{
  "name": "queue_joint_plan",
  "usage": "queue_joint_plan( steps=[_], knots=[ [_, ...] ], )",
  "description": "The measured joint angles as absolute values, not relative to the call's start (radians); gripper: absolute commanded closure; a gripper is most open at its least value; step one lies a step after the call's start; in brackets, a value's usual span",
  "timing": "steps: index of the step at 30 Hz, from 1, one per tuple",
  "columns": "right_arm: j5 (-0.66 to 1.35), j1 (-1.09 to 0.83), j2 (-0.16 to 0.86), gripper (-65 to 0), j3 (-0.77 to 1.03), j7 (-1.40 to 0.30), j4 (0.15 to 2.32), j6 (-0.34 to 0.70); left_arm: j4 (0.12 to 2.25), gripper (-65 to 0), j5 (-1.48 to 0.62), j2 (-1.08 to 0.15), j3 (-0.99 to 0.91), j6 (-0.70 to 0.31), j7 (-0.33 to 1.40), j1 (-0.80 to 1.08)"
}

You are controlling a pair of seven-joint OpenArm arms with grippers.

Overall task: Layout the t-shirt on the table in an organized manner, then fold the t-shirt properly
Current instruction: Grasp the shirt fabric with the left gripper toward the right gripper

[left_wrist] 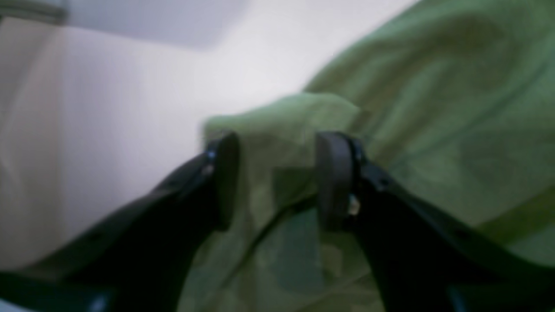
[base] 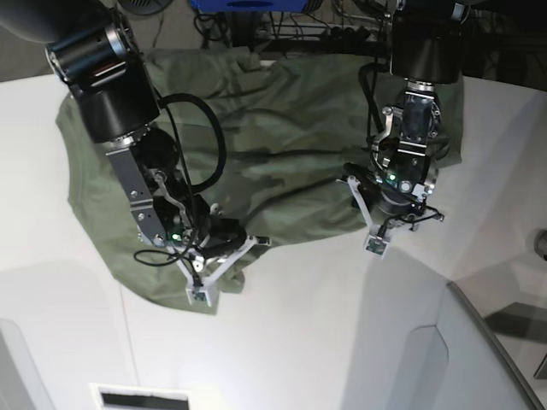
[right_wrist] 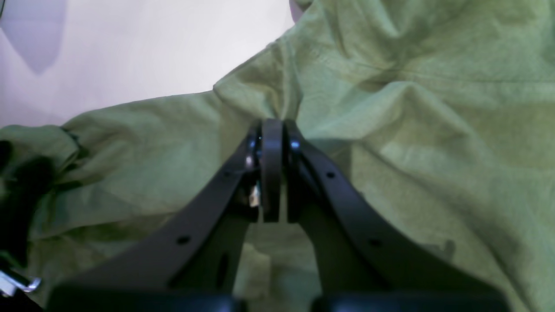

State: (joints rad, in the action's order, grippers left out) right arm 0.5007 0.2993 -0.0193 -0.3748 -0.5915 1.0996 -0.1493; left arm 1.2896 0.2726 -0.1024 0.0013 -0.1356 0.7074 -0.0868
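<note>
T-shirt: the olive-green t-shirt (base: 256,145) lies rumpled across the far half of the white counter (base: 325,316), one end reaching the far edge, its near hem bunched under both arms.
Left tool: the left tool (left_wrist: 276,180) stands partly open, pads apart, loose cloth lying between them but not pinched; it holds nothing.
Right tool: the right tool (right_wrist: 272,171) is closed, pads pressed together over a raised ridge of cloth; whether a fold is caught between them I cannot tell.
Risk: with one side free, any pull by the right arm would likely drag the shirt askew and deepen the wrinkles.
Pose: both arms reach down steeply, wrists bent toward the near hem.
</note>
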Motion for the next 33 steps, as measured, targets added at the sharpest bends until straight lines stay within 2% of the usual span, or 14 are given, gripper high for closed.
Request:
queue_joint_plan(
  steps=[8, 14, 33],
  knots=[
    [0.501, 0.301, -0.019, 0.0, -0.375, -0.591, 1.1, -0.149, 1.283, -31.8, 0.277, -0.078, 0.002, -0.135, 0.708, -0.099],
    [0.501, 0.301, -0.019, 0.0, -0.375, -0.591, 1.1, -0.149, 1.283, -31.8, 0.275, -0.074, 0.088, -0.138, 0.707, -0.099],
    [0.501, 0.301, -0.019, 0.0, -0.375, -0.591, 1.1, -0.149, 1.222, -31.8, 0.277, -0.084, 0.084, -0.134, 0.707, -0.119]
  ],
)
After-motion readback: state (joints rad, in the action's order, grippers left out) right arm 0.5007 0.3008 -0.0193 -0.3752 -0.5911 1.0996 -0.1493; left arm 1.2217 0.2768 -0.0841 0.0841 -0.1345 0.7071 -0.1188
